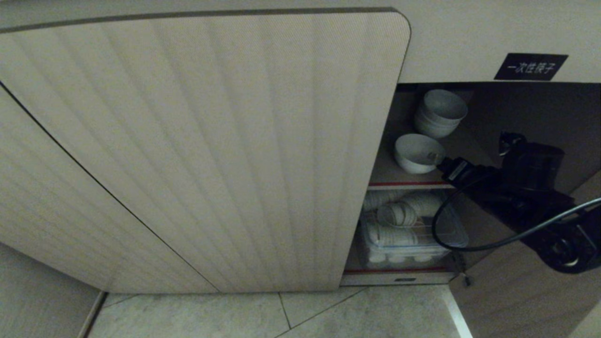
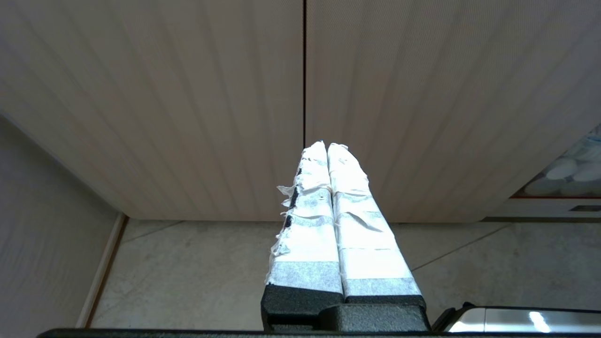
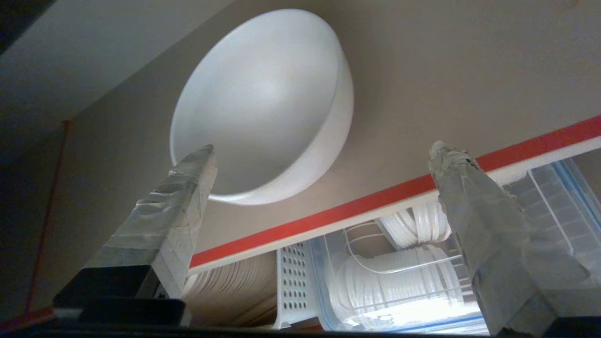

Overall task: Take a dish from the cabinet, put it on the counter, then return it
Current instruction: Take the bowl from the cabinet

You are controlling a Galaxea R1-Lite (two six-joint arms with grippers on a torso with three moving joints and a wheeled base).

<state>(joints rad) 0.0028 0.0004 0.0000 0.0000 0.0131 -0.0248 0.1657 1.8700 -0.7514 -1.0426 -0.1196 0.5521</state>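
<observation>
The bowl (image 3: 263, 108) sits on the cabinet's (image 1: 202, 150) upper shelf, just behind the red edge (image 3: 389, 195). The right gripper (image 3: 324, 155) is at its rim with fingers spread wide and nothing held; one finger probably overlaps the rim, though I cannot tell if it touches. Whichever step this is, move straight along the shelf and keep clear of the stacked bowls (image 1: 440, 112) behind. The left gripper (image 2: 328, 155) hangs closed before the door.

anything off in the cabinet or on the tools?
Nothing spilled or broken. The single bowl sits upright on the red-edged shelf, apart from the stacked bowls. Only oddity: tape on the left tool's fingers is frayed. Right tool open, at the bowl's rim.
</observation>
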